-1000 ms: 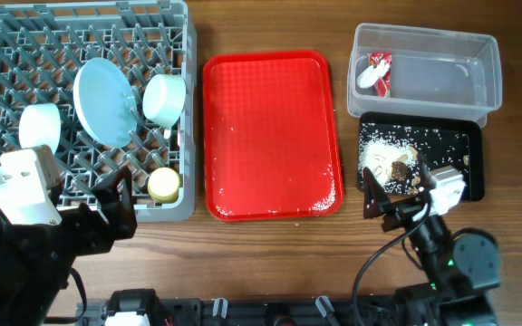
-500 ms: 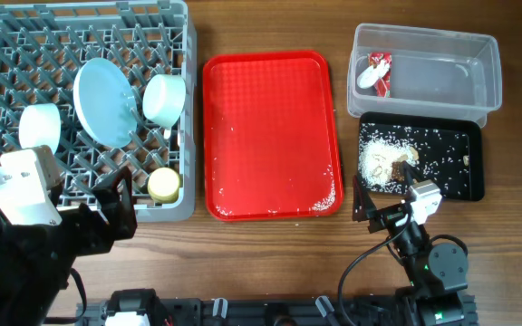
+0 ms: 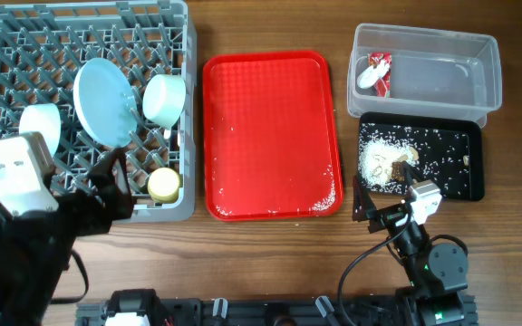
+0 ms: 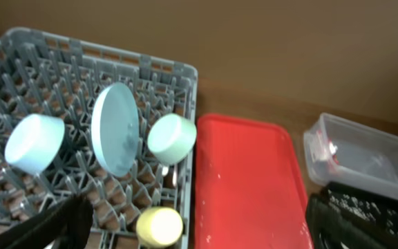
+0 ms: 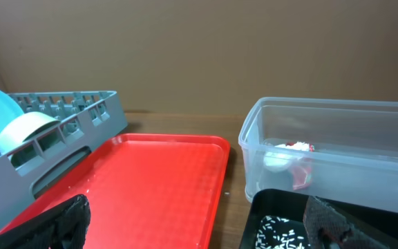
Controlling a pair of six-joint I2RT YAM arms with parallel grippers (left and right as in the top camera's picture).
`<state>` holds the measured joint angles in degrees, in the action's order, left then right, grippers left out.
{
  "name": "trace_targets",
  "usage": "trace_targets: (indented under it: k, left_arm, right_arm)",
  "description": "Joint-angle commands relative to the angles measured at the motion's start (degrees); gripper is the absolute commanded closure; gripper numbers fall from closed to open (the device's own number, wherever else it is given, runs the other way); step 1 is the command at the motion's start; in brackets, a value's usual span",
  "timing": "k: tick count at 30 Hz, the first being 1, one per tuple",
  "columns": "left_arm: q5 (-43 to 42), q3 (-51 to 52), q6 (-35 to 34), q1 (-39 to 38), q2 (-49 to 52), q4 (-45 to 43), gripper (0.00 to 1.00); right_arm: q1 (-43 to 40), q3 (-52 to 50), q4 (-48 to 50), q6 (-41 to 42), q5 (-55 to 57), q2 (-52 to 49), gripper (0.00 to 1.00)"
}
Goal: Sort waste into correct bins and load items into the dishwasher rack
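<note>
Fingers [image 4: 50, 227] of left gripper [image 4: 199, 214] are seen spread wide, nothing btwn them. Fingers [image 5: 61, 225] of right gripper [image 5: 199, 221] are likewise apart & empty.

Counted overhead:
- 1 grey rack [image 3: 189, 109], upper left of frame. It holds 1 plate [image 3: 105, 100] on edge, 2 bowls [image 3: 164, 100] [image 3: 39, 127] and 1 yellow cup [image 3: 163, 184] at its lower right corner.
- 1 red tray [image 3: 270, 118], centre, w/ white crumbs along its lower right edge.
- 1 clear tub [image 3: 442, 77], upper right, w/ 1 wrapper [image 3: 381, 72] at its left end.
- 1 black tray [image 3: 456, 177] just below the tub, w/ food scraps [image 3: 386, 165] heaped at its left end.

Only a thin strip of table [image 3: 270, 263] is left btwn rack and red tray. Tub and black tray sit edge to edge; contact cannot be told. Bare wood is left along the bottom, btwn the arms. Left gripper is over the rack's lower edge; right gripper is at the black tray's lower left corner.

Cup is seen overhead & in left wrist view only. In right wrist view only a rack corner, the plate's edge & 1 bowl are caught, and the wrapper is seen through the tub wall.
</note>
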<state>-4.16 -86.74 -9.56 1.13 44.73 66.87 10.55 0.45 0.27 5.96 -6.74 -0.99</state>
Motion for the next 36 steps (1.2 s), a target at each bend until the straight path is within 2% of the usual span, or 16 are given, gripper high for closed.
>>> trace_targets:
  k: [1, 3, 7, 15, 20, 36]
  left_arm:
    - [2.3, 13.9, 1.0, -0.3, -6.4, -13.3, 0.0]
    - [1.5, 29.0, 1.0, -1.5, -13.6, -28.1, 0.0]
    - [-3.8, 53.3, 1.0, -3.5, -27.6, -46.8, 0.0]
    - [-6.3, 78.9, 1.0, -3.7, -44.5, -58.8, 0.0]
    - [-1.6, 86.1, 1.3, -5.7, -44.5, -62.4, 0.0]
    - [-0.3, 86.4, 1.5, -6.6, -44.5, -62.9, 0.0]
  right_arm:
    - [-0.1, -0.2, 0.2, 0.5, 0.8, 0.8, 0.0]
    - [-0.1, -0.2, 0.2, 0.6, 0.8, 0.8, 0.0]
    - [-0.1, -0.2, 0.2, 0.6, 0.8, 0.8, 0.0]
    - [-0.1, -0.2, 0.2, 0.5, 0.8, 0.8, 0.0]
    - [-0.1, -0.2, 0.2, 0.6, 0.8, 0.8, 0.0]
    - [-0.1, -0.2, 0.2, 0.6, 0.8, 0.8, 0.0]
